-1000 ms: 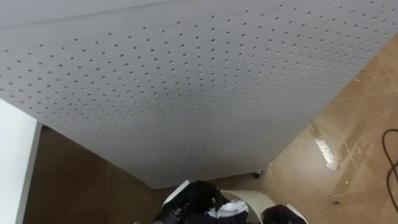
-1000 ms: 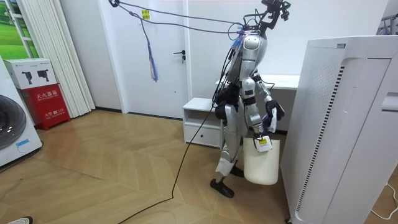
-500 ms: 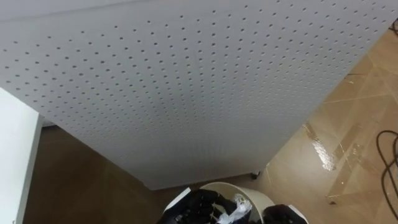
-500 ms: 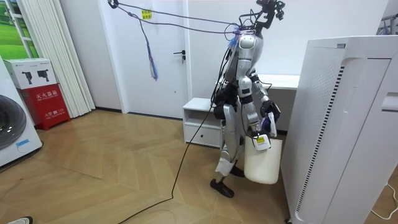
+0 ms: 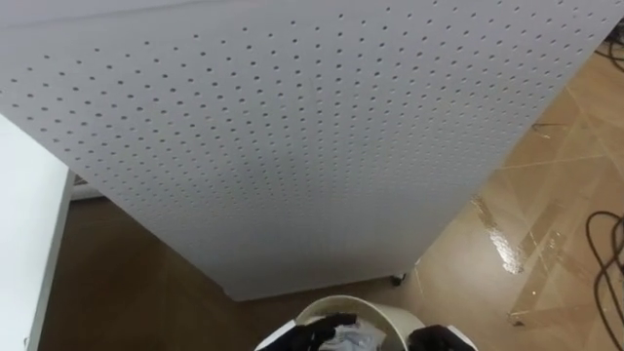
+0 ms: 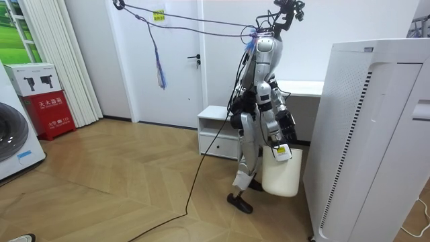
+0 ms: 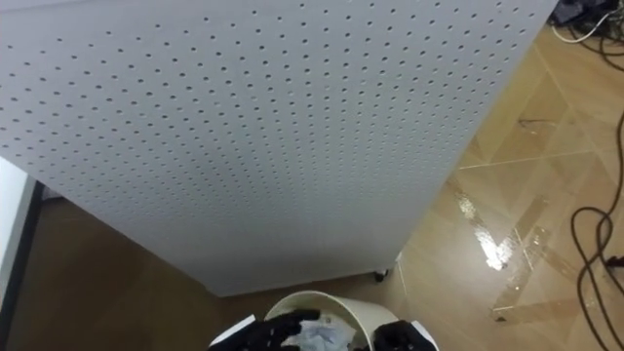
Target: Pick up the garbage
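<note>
One crumpled white scrap (image 5: 353, 336) shows over the round, smooth cream bin (image 5: 388, 311).

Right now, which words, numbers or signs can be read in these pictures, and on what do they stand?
Red box: white characters, too small to read.
White box above it: dark pictures, no legible words.
Yellow hanging tag: too small to read.

Bright, even indoor light. Glare streak on the wooden floor (image 5: 509, 246). White perforated panel (image 5: 292, 127) evenly lit, dark shadow under its lower edge.
</note>
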